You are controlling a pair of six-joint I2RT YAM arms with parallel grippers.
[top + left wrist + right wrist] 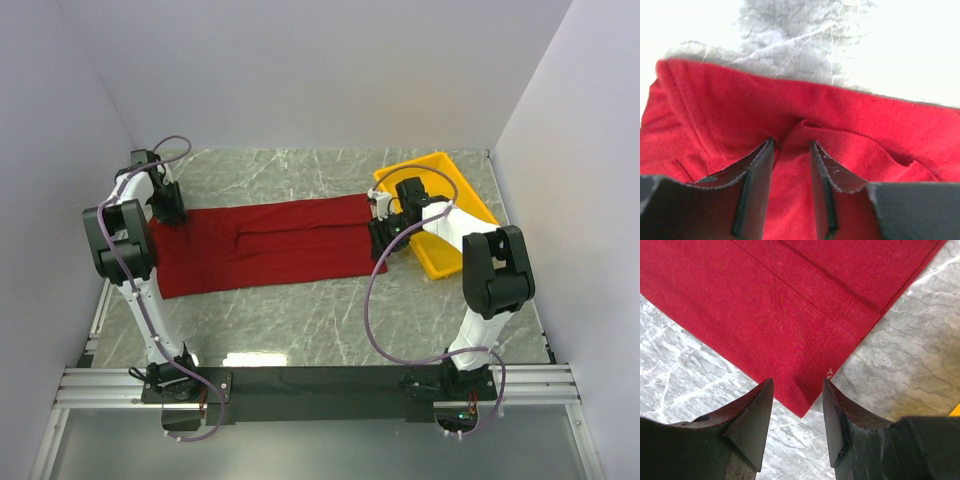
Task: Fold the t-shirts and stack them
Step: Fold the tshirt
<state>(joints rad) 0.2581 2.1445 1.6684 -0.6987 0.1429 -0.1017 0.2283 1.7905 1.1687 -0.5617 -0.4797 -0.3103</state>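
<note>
The left gripper is pressed onto a plain dark red short-sleeved cloth t-shirt, at the end of the garment lying farthest from the rectangular yellow plastic tray. Its two black fingers stand a little apart with a raised pleat of red cloth between them. The wrist view is close and washed by glare, so it cannot be told whether the pleat is actually pinched or only straddled. The right gripper is poised beside the tray corner that faces the shirt. Its jaws are released and spread, one dark fingertip on either side of the shirt's pointed corner, gripping nothing. That corner, with its stitched hem, lies flat on the grey marble-patterned table. Seen from overhead, the t-shirt is laid out as one long flat band on the table, with a lengthwise crease along its middle. It runs from just beside the tray, away from it, towards the left arm. No part of the cloth is in the tray. The right arm reaches across the tray's near edge to get to the shirt end closest to the tray.
</note>
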